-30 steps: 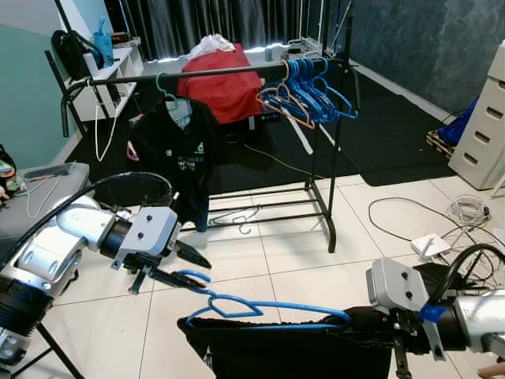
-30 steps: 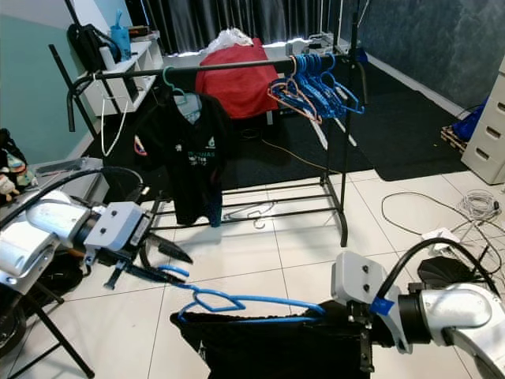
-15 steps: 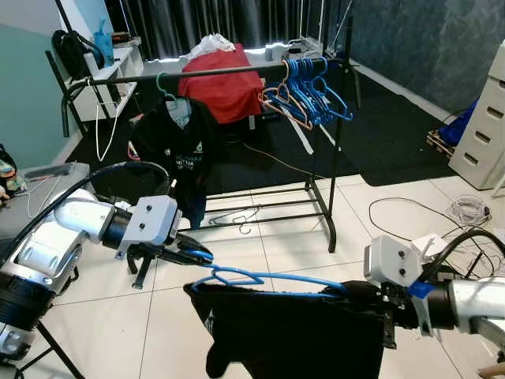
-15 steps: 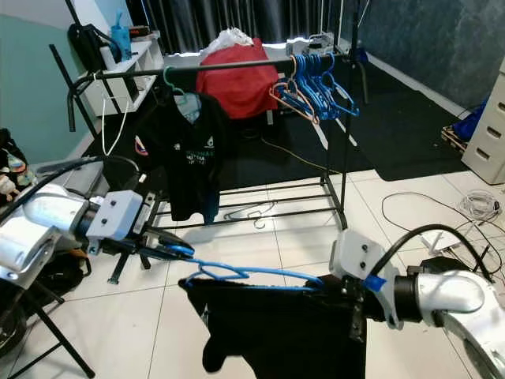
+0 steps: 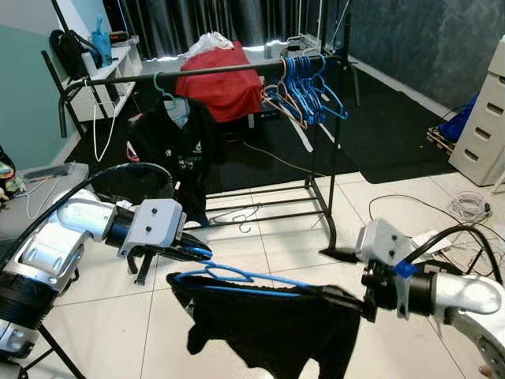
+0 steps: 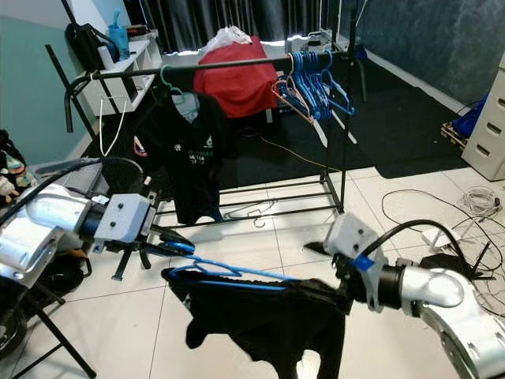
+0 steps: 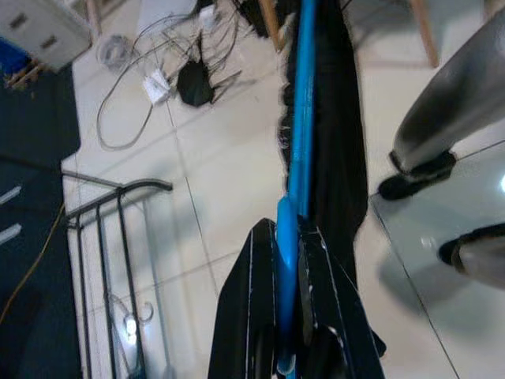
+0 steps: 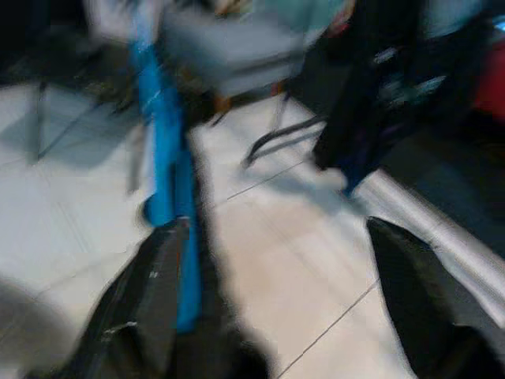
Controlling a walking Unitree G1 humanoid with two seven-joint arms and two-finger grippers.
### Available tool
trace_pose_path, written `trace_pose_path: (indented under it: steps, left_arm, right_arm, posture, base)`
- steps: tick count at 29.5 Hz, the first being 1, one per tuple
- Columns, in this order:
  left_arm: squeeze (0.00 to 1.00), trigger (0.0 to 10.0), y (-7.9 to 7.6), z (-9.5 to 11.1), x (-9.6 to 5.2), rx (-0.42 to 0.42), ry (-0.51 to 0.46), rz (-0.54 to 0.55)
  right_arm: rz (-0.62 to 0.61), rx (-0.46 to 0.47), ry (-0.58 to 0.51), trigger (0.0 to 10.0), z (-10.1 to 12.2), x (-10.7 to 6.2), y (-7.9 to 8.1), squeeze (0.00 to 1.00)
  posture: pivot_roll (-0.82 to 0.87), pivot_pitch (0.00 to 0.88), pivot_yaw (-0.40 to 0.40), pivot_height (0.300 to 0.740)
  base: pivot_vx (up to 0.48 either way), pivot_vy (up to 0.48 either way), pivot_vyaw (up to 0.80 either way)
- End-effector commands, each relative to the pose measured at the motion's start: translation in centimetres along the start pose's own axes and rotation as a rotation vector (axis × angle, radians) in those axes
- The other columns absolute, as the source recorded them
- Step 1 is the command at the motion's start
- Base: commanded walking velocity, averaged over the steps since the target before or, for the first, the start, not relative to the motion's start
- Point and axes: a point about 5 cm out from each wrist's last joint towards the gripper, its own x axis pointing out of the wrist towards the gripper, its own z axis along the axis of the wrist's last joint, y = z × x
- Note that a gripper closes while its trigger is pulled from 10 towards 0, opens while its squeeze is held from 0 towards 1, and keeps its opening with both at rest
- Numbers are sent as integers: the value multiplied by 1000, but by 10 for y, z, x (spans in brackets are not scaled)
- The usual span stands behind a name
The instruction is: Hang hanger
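A blue hanger [image 5: 252,279] carrying a black garment [image 5: 276,328] hangs level above the tiled floor between my arms. My left gripper [image 5: 196,253] is shut on the hanger's hook end; in the left wrist view the blue hanger [image 7: 298,142] runs out from between the shut fingers [image 7: 245,316]. My right gripper [image 5: 339,276] stands open at the hanger's other shoulder, one finger pointing free, the other against the cloth. The blue hanger [image 8: 164,181] lies beside one spread finger [image 8: 146,300]. Behind stands the black clothes rail [image 5: 213,71].
The rail carries a black shirt [image 5: 177,150] on a green hanger and several blue hangers [image 5: 304,83], with a red cloth behind. Loose hangers [image 5: 237,221] lie under it. Cables [image 5: 465,209] trail on the right floor by a white drawer unit [image 5: 481,118].
The hanger and garment have stayed off the floor and now hang free. My right gripper's fingers have spread apart from the hanger's shoulder. The left gripper keeps its hold.
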Motion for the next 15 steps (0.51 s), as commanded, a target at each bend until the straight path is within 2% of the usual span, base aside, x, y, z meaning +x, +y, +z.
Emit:
trace_pose_path:
  steps: [1, 2, 3, 5, 6, 7, 8, 11, 13, 14, 15]
  left_arm:
    - [0, 0, 6, -5, 3, 4, 49, 49]
    - [0, 0, 8, -10, 5, -21, 79, 95]
    - [0, 0, 8, -10, 5, -21, 79, 95]
    - [0, 0, 8, -19, 9, -66, 129, 158]
    - [0, 0, 7, -22, 12, -91, 143, 179]
    - [0, 0, 7, -22, 12, -91, 143, 179]
    - [0, 0, 4, -25, 17, -124, 151, 205]
    - [0, 0, 4, -25, 18, -132, 147, 217]
    - [0, 0, 14, -26, 23, -237, 99, 402]
    - [0, 0, 14, -26, 23, -237, 99, 402]
    - [0, 0, 18, -27, 26, -303, 69, 497]
  right_arm:
    - [-121, -11, -96, 10000, 14, -5, -14, 1000]
    - [-227, 1, -168, 10000, 23, -9, -24, 1000]
    - [-227, 1, -168, 10000, 23, -9, -24, 1000]
    - [-401, 45, -296, 10000, 36, -14, -37, 1000]
    - [-470, 79, -353, 10000, 39, -15, -40, 1000]
    - [-470, 79, -353, 10000, 39, -15, -40, 1000]
    - [-544, 154, -426, 10000, 40, -12, -38, 1000]
    - [-557, 172, -435, 10000, 40, -10, -37, 1000]
    - [-616, 253, -413, 10000, 25, 2, -27, 1000]
    - [-616, 253, -413, 10000, 25, 2, -27, 1000]
    - [-650, 299, -371, 10000, 13, 10, -21, 608]
  posture:
    - [-199, 0, 105, 740]
    - [-200, 0, 111, 740]
    - [-200, 0, 111, 740]
    - [-204, 0, 117, 740]
    - [-205, 0, 118, 740]
    - [-205, 0, 118, 740]
    - [-209, 0, 122, 740]
    - [-212, 0, 125, 740]
    - [-213, 0, 128, 740]
    - [-213, 0, 128, 740]
    - [-216, 0, 131, 740]
  base:
    - [0, 0, 0]
    - [0, 0, 0]
    - [0, 0, 0]
    - [0, 0, 0]
    - [0, 0, 0]
    - [0, 0, 0]
    - [0, 0, 0]
    - [0, 0, 0]
    - [0, 0, 0]
    - [0, 0, 0]
    - [0, 0, 0]
